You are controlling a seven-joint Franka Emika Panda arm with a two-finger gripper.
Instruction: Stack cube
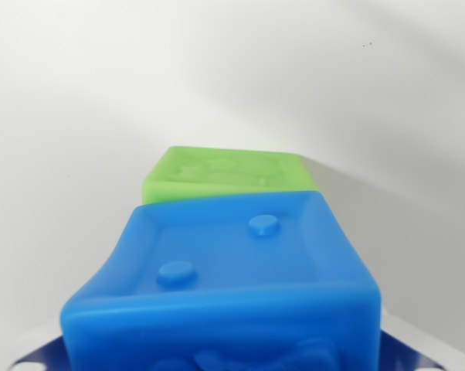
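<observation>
Blue, soft-looking plastic fills the lower wrist view: the blue cube (pixel 232 286) sits directly under my camera, two raised studs on its facing side. My fingers are only partly in frame, so I cannot tell their opening or whether I hold it. The green cube (pixel 226 176) lies just beyond, partly hidden, on the white table (pixel 55 139). Judged: target straight ahead.

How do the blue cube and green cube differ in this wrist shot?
The blue cube fills the foreground; the green cube sits behind it, partly hidden. The blue cube's top face has two round studs; the green cube's has a faint raised pattern. Both are soft-edged with recessed faces, on a white surface.
</observation>
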